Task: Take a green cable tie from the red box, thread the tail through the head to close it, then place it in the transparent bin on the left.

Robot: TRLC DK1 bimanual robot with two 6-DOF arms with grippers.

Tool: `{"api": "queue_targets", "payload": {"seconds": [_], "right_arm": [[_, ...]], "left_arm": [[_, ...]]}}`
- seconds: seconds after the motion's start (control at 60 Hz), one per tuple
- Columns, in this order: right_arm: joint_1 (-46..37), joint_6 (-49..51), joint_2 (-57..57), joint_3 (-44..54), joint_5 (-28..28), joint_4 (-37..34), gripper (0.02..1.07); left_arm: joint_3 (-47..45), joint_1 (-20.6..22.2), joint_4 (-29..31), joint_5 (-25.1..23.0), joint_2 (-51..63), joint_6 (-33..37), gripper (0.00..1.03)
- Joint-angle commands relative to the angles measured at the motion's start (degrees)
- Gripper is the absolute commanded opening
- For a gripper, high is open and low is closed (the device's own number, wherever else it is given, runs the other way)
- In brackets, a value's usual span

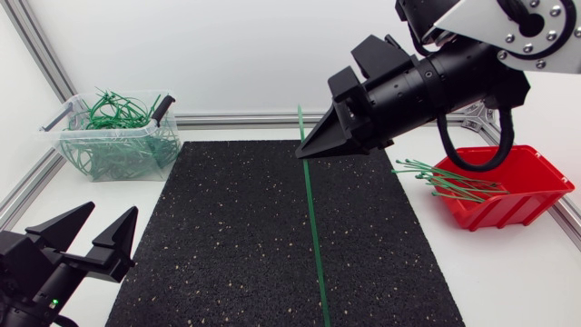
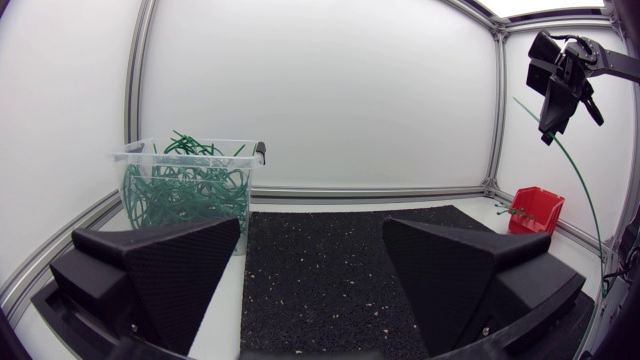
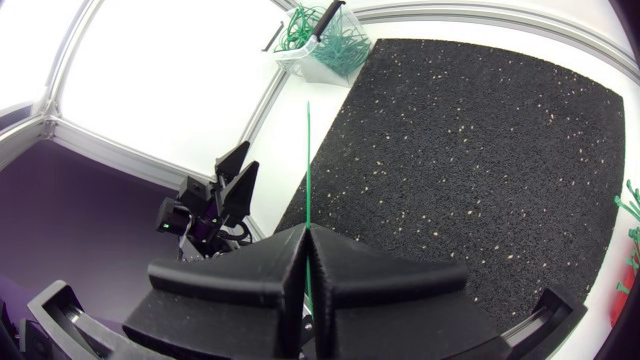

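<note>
1. Shows the green cable tie (image 1: 313,227) lifted clear above the black mat (image 1: 227,236), pinched near one end in the right hand (image 1: 304,152). Hangs down long and free, slightly bowed in the left wrist view.
2. Judged light, thin, springy along its length and smooth-surfaced, so likely to swing and to slide in a loose pinch. Best taken a second time near the free end, leaving a short stub to steer into the head. Cannot be told from these views whether head or tail sits in the grip.
3. Right hand: both fingers pressed flat together on the tie, touching nothing else.
4. Left hand (image 1: 111,218): low at the near left corner of the counter (image 1: 508,272), fingers spread wide, holding and touching nothing.
5. Marks the red box (image 1: 517,195) at the right, loose ties (image 1: 436,177) jutting over its rim, and the transparent bin (image 1: 118,150) at the far left, filled with looped ties (image 1: 113,113). Both well apart from the held tie.
</note>
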State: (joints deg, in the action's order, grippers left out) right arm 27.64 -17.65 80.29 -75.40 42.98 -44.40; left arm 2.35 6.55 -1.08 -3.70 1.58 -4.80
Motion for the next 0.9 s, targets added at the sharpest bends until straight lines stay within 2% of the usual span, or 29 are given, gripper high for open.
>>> {"api": "queue_targets", "payload": {"seconds": [0.0, 0.067, 0.183, 0.267, 0.35, 0.417, 0.65, 0.75, 0.883], "right_arm": [[0.31, -1.25, -0.05, 2.18, -3.43, 1.95, 0.07], [2.86, -0.72, -1.54, 2.8, -8.88, 2.92, 0.07], [8.05, 1.04, -3.91, 3.59, -22.42, 4.32, 0.07], [9.98, 2.62, -4.0, 3.68, -29.71, 4.68, 0.07], [13.41, 5.26, -3.91, 4.38, -40.26, 5.55, 0.07], [15.25, 6.66, -4.0, 5.26, -45.88, 5.99, 0.07], [24.74, 11.85, -1.37, 11.06, -77.08, 10.74, 0.07], [28.08, 11.76, 2.15, 13.17, -88.42, 12.5, 0.07], [30.19, 11.94, 7.16, 14.14, -96.77, 13.46, 0.07]], "left_arm": [[-2.26, 0.49, 1.43, 0.36, 0.7, -1.09, 1.0], [-2.26, 0.66, 1.43, 0.36, 0.7, -1.09, 1.0], [-2.26, 0.92, 1.43, 0.36, 0.79, -1.09, 1.0], [-2.26, 1.1, 1.43, 0.36, 0.88, -1.09, 1.0], [-2.26, 1.19, 1.43, 0.36, 0.88, -1.09, 1.0], [-2.26, 1.19, 1.43, 0.45, 0.88, -1.09, 1.0], [-2.26, 1.28, 1.43, 0.45, 0.96, -1.09, 1.0], [-2.26, 1.45, 1.43, 0.45, 0.96, -1.09, 1.0], [-2.26, 1.45, 1.43, 0.45, 0.96, -1.09, 1.0]]}}
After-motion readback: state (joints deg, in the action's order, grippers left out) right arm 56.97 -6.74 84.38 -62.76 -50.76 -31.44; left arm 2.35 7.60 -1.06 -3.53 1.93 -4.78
